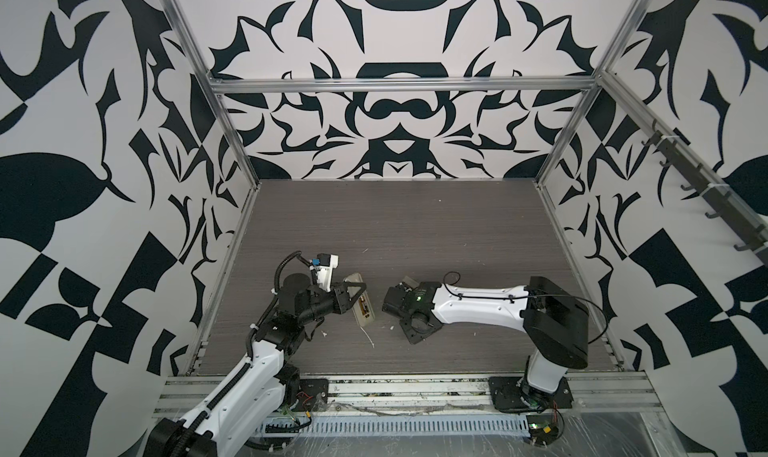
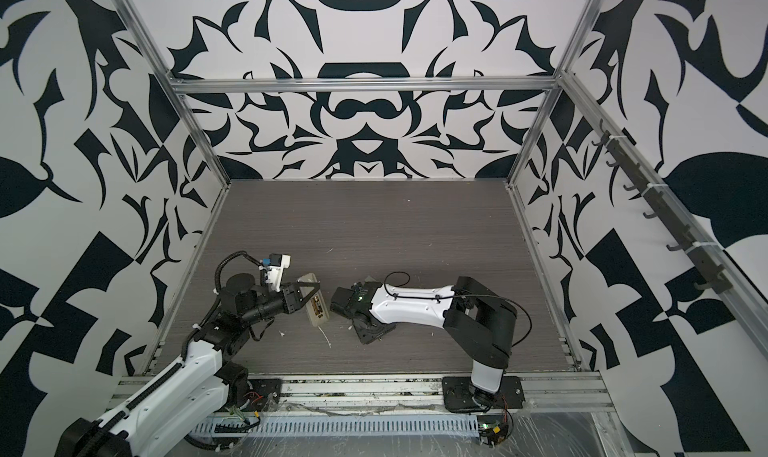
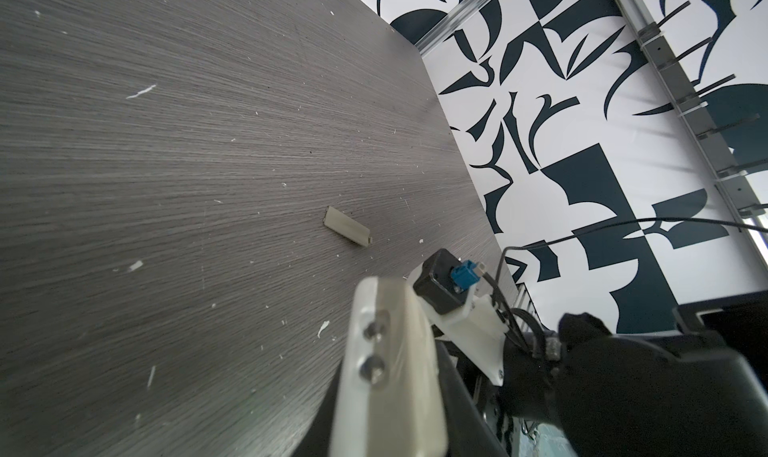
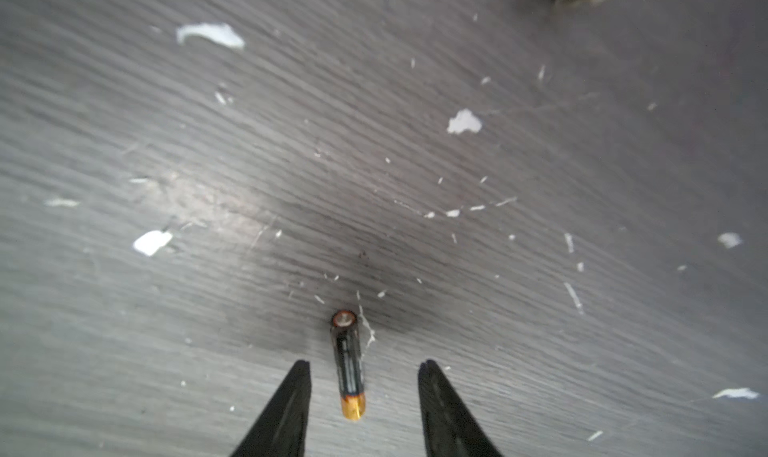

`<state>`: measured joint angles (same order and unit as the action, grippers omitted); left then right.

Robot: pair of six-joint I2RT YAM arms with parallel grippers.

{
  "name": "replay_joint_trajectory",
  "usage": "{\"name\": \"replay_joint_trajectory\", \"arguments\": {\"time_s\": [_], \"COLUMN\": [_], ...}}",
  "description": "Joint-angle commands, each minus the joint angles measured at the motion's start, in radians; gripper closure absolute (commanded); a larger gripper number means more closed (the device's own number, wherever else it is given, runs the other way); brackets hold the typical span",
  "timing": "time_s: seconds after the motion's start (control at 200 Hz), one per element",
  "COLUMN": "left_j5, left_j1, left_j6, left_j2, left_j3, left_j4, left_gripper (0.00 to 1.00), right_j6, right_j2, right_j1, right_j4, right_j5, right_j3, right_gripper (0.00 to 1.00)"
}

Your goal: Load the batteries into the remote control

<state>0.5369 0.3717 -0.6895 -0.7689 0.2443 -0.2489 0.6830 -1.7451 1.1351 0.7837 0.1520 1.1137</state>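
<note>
In both top views my left gripper (image 1: 353, 293) (image 2: 308, 296) is shut on the remote control (image 1: 362, 307) (image 2: 316, 309). The remote is held off the table with its beige back and open compartment facing up. Gold-brown parts show in the compartment, but I cannot tell whether a battery is inside. In the left wrist view the remote (image 3: 390, 371) fills the foreground, blurred. My right gripper (image 4: 365, 364) (image 1: 389, 305) is low over the table just right of the remote and open. One battery (image 4: 348, 363), dark with a gold end, lies on the table between its fingers, touching neither.
A beige battery cover (image 3: 347, 226) lies flat on the grey wood table (image 1: 415, 226), behind my right gripper (image 2: 365, 279). White scraps (image 4: 464, 122) are scattered over the surface. Aluminium frame rails (image 1: 399, 85) and patterned walls close in the table on three sides.
</note>
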Motion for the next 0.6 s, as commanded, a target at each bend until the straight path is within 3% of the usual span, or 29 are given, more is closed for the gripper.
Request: {"name": "replay_joint_trajectory", "arguments": {"time_s": [0.0,0.25,0.595], "left_j5": [-0.005,-0.002,-0.005], "left_j1": [0.003,0.002,0.002], "left_j6": [0.002,0.004,0.005], "left_j2": [0.009,0.018,0.017], "left_j3": [0.011,0.012,0.008], "left_j4": [-0.008,0.004,0.007], "left_gripper": [1.0,1.0,1.0], "right_j6": [0.025,0.081,0.204], "right_j2": [0.053,0.109,0.188], "right_j1": [0.01,0.018,0.064], "right_j4": [0.024,0.004,-0.003], "right_j5": [0.032,0.031,0.075], "right_j3": [0.028,-0.011,-0.086], "right_gripper": [0.44,0.35,0.36]}}
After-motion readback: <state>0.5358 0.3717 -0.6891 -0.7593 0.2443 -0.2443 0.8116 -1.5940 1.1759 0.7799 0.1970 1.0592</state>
